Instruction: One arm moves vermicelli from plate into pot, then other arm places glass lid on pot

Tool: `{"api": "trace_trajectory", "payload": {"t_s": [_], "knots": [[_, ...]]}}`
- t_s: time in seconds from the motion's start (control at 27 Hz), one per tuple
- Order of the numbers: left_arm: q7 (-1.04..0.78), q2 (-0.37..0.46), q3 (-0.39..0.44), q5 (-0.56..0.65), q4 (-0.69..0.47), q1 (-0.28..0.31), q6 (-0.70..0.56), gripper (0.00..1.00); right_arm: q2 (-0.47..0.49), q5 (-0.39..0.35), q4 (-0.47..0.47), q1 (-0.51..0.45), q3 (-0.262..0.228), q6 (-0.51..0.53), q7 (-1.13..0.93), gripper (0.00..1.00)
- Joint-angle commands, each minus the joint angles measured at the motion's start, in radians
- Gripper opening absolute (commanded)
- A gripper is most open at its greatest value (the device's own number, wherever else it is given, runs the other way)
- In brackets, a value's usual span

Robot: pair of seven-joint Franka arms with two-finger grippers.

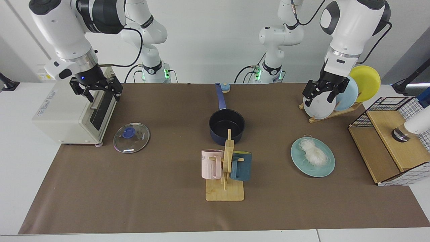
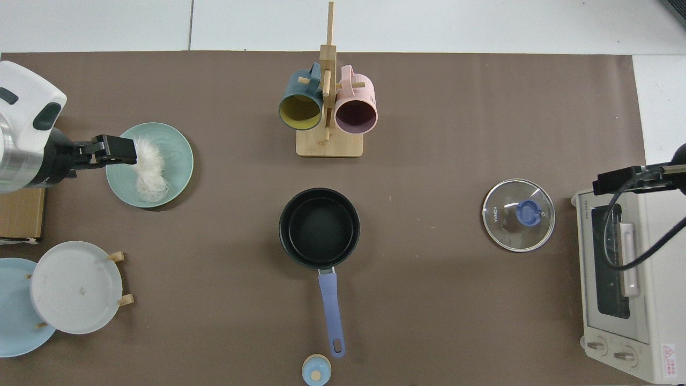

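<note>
Hovering with both my grippers in the air, I have a brown mat [image 1: 134, 188] spread over a white table [image 1: 20, 174], and a plain white wall behind my two arm bases.

My left gripper [image 1: 323, 93] hangs in front of the racked plates, fingers spread, gripping nothing; from above it [image 2: 110, 150] sits over the near edge of the teal plate. My right gripper [image 1: 99, 90] hangs just in front of the toaster oven [image 1: 67, 111], above its door, fingers also apart and empty.

Counting now. One pot [image 1: 227, 126], mid-mat, black inside and bare, its blue handle pointing toward my bases. One glass lid [image 1: 131, 137] with a blue knob, lying flat on the mat just beside the oven, well apart from the pot. One teal plate [image 1: 322, 168] flat on the mat, with one bundle of vermicelli [image 1: 313, 152] lying on it. Three plates on edge in the wooden rack [image 1: 331, 114]: one white, one light blue, one yellow. Two mugs on the wooden mug tree [image 1: 225, 181], pink and navy, right in front of the pot. One small blue knob-like thing [image 1: 225, 88] past the end of the pot's handle. One wire-and-wood basket [image 1: 393, 141] at the mat's edge beyond the teal plate.
</note>
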Motion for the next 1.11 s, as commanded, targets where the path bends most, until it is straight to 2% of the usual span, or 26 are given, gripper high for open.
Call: {"api": "trace_trajectory", "payload": {"t_s": [0.0, 0.26, 0.44, 0.52, 0.7, 0.93, 1.07], "knots": [[0.006, -0.011, 0.005, -0.019, -0.002, 0.0, -0.017, 1.0, 0.046, -0.015, -0.029, 0.015, 0.008, 0.082, 0.054, 1.0], [0.003, -0.011, -0.003, -0.02, 0.0, -0.005, -0.018, 1.0, 0.089, -0.015, -0.135, 0.031, 0.008, 0.206, 0.102, 1.0], [-0.001, -0.027, 0.01, -0.02, -0.003, 0.003, -0.164, 1.0, 0.08, -0.016, -0.288, 0.027, 0.008, 0.361, 0.108, 1.0], [0.009, -0.034, 0.014, -0.019, -0.006, 0.036, -0.167, 1.0, 0.072, -0.018, -0.336, 0.017, 0.009, 0.4, 0.105, 1.0], [0.02, -0.017, 0.019, -0.02, -0.011, 0.161, -0.084, 1.0, 0.057, -0.028, -0.42, 0.006, 0.008, 0.461, 0.097, 1.0], [0.02, 0.041, 0.019, -0.019, -0.058, 0.213, 0.04, 1.0, 0.058, -0.038, -0.494, 0.004, 0.008, 0.547, 0.1, 1.0], [0.014, 0.123, 0.019, -0.012, -0.063, 0.227, 0.115, 1.0, 0.074, -0.067, -0.52, -0.002, 0.008, 0.588, 0.101, 1.0]]}}
